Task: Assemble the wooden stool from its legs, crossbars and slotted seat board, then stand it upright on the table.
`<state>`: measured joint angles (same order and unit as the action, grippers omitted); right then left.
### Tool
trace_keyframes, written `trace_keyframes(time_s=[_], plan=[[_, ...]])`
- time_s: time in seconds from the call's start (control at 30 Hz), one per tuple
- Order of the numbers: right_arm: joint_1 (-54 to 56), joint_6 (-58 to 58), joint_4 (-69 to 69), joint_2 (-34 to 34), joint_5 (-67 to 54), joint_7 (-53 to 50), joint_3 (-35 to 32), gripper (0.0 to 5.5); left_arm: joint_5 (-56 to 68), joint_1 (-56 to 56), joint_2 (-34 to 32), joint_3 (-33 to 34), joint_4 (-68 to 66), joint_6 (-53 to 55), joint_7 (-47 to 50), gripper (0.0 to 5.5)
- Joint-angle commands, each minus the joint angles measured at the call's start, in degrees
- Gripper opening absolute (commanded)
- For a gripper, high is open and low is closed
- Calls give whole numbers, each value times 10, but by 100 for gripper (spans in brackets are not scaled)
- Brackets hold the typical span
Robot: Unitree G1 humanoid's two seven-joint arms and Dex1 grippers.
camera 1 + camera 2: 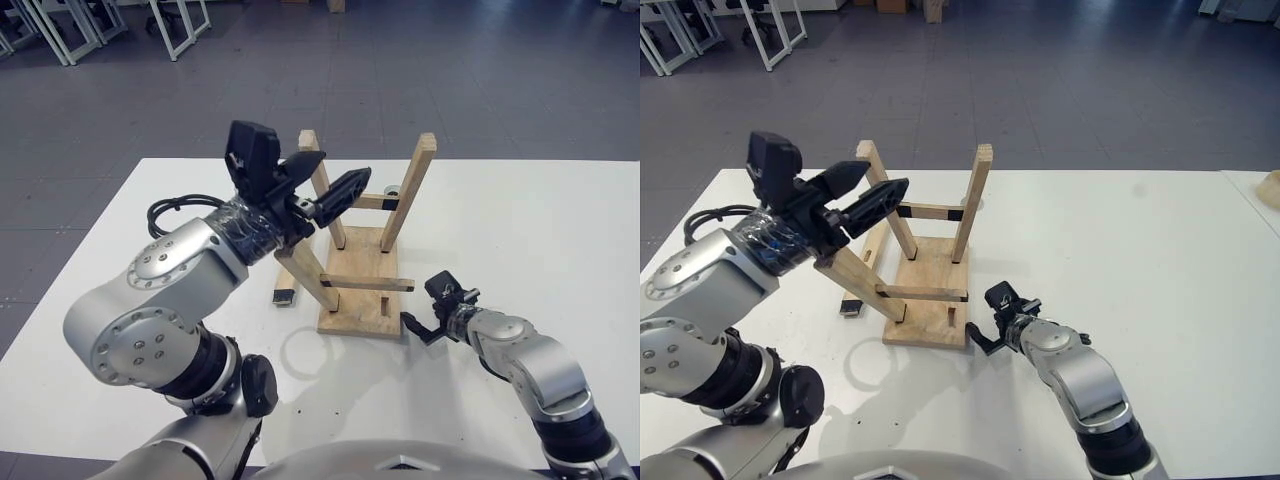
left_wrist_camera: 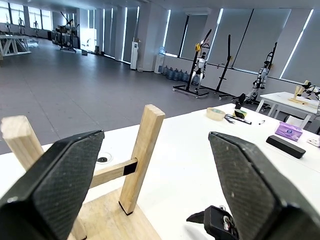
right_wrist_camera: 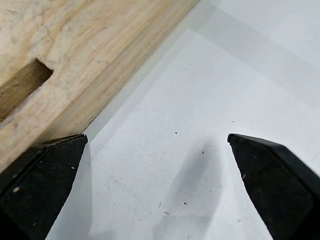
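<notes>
Our wide-open right pincer [image 3: 157,142] lay just beside the seat board [image 1: 362,260]; our left pincer [image 1: 885,178], only part open, hovered by the upturned legs [image 1: 412,185].

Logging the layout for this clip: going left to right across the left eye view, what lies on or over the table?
Black cable → left gripper → right gripper. The stool overlaps both grippers, so it is left out.

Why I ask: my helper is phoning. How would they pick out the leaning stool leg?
On the white table lies the seat board, legs up. The leaning leg stands at its front left edge; like the back left leg, it tilts leftward.
</notes>
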<state>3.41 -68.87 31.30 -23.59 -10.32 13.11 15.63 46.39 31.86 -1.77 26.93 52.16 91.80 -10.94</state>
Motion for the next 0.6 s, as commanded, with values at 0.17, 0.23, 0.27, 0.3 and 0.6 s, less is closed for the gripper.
trace_keyframes(time_s=[0.17, 0.23, 0.27, 0.3, 0.6], plan=[[-19, -16, -14, -7, 1, 3, 10, 519, 51, 133, 28, 70, -7, -10, 14, 388], [-21, -17, -12, -11, 0, 5, 10, 519, 79, 139, 19, 88, -10, 2, 16, 388], [-22, -18, -11, -12, 0, 7, 10, 519, 97, 120, 16, 88, -10, 5, 17, 388], [-23, -18, -9, -14, -1, 8, 9, 519, 114, 90, 8, 81, -6, 6, 16, 388], [-16, -19, -10, -16, -1, 11, 9, 519, 60, -231, -30, -119, -41, -129, -1, 388]])
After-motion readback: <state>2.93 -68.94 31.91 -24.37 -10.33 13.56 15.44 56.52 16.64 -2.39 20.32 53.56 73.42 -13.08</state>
